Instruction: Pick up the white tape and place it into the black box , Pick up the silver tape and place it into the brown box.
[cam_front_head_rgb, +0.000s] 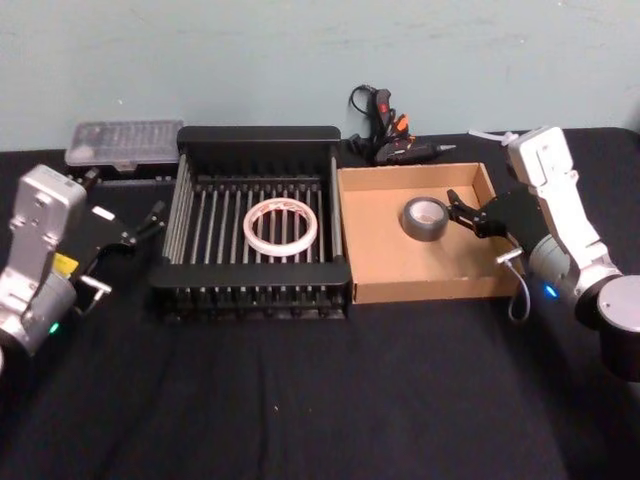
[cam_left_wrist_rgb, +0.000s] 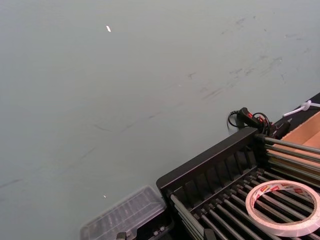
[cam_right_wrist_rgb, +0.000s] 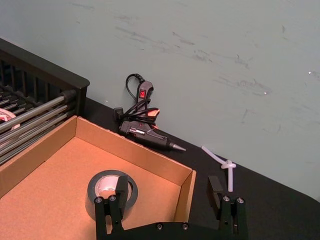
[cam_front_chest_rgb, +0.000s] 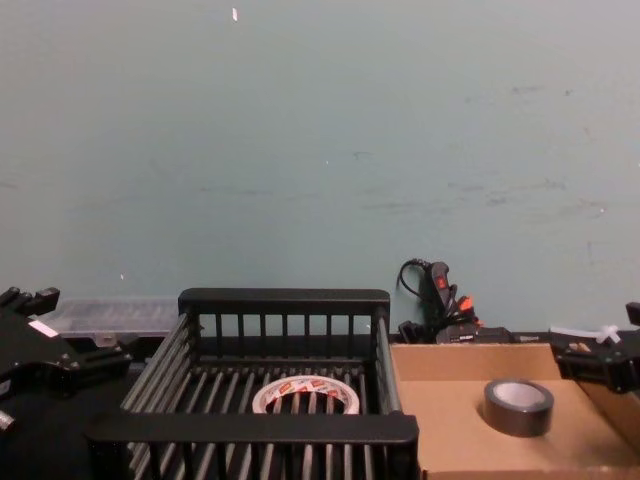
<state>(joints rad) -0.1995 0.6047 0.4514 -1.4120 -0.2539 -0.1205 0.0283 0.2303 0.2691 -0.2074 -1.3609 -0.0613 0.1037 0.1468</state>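
While both arms sit low at the near edges of the black surface (cam_front_head_rgb: 320, 400), the two boxes lie side by side between them. Left gripper (cam_front_head_rgb: 155, 215) hangs just outside the black box's (cam_front_head_rgb: 250, 275) left wall, fingers spread, holding nothing. Right gripper (cam_front_head_rgb: 462, 208) reaches over the brown box's (cam_front_head_rgb: 420, 290) right wall; its fingers are parted and empty, one beside the silver tape (cam_front_head_rgb: 425, 218), the other outside the wall, as the right wrist view shows. White tape (cam_front_head_rgb: 281, 225) lies flat on the slatted floor of the black box, near its middle. Silver tape lies flat on the brown box's floor, near the middle, a little toward the back. Farther back, a clear plastic case (cam_front_head_rgb: 125, 143) sits left of the black box, and a glue gun (cam_front_head_rgb: 400, 150) with its cord lies behind the brown box against the wall (cam_front_head_rgb: 320, 60).
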